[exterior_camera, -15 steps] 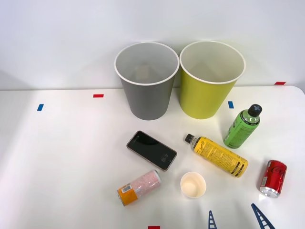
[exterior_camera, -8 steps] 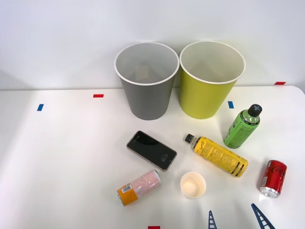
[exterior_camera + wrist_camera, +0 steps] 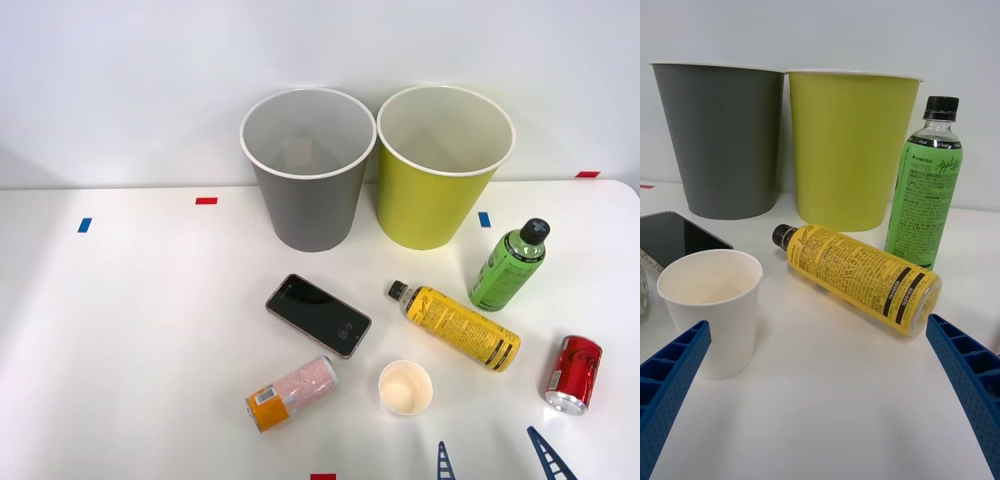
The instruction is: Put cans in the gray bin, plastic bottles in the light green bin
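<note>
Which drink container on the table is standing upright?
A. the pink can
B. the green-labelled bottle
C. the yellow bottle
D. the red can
B. The green-labelled bottle stands on its base with its black cap up, while the yellow bottle lies on its side in front of it, and the red can and the pink can also lie flat on the table.
</note>
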You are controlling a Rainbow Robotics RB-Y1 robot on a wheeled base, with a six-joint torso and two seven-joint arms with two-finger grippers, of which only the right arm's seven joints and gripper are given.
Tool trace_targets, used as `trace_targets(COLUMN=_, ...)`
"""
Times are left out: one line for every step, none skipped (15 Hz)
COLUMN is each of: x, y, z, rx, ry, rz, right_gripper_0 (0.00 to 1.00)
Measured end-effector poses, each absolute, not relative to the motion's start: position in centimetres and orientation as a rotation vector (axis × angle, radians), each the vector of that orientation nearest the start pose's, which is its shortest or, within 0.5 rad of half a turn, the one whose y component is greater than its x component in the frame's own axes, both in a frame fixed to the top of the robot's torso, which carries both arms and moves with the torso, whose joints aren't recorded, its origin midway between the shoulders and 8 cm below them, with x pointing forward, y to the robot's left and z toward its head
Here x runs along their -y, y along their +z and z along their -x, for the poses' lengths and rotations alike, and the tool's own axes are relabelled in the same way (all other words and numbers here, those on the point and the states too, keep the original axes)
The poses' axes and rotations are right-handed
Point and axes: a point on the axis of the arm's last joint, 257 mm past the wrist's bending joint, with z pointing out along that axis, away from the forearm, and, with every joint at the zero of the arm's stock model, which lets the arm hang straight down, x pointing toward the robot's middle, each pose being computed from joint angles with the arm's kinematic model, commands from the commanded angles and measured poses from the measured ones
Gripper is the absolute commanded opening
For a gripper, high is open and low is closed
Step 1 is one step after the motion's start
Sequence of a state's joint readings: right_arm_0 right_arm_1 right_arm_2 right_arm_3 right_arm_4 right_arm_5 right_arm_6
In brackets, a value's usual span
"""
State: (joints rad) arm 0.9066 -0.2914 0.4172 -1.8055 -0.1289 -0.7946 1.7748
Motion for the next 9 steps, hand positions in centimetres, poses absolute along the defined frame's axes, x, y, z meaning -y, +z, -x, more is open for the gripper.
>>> trace_targets(x=19.0, y=-27.6, z=-22.8, rx=-1.474, ry=0.022, rz=0.149, right_gripper_0=1.0)
trace_targets(x=19.3, y=-28.7, z=-22.5, rx=-1.502, ry=0.014, rz=0.153, right_gripper_0=1.0)
trace_targets(x=19.7, y=-29.1, z=-22.6, rx=-1.509, ry=0.004, rz=0.152, right_gripper_0=1.0)
trace_targets(x=20.3, y=-29.0, z=-22.7, rx=-1.508, ry=-0.011, rz=0.147, right_gripper_0=1.0)
trace_targets(x=21.0, y=-28.8, z=-22.9, rx=-1.501, ry=-0.028, rz=0.145, right_gripper_0=1.0)
trace_targets(x=21.5, y=-28.3, z=-23.2, rx=-1.495, ry=-0.043, rz=0.142, right_gripper_0=1.0)
trace_targets(x=21.8, y=-28.0, z=-23.6, rx=-1.503, ry=-0.048, rz=0.142, right_gripper_0=1.0)
trace_targets(x=21.9, y=-27.9, z=-24.0, rx=-1.527, ry=-0.05, rz=0.144, right_gripper_0=1.0)
trace_targets(x=21.9, y=-27.2, z=-24.7, rx=-1.556, ry=-0.049, rz=0.147, right_gripper_0=1.0)
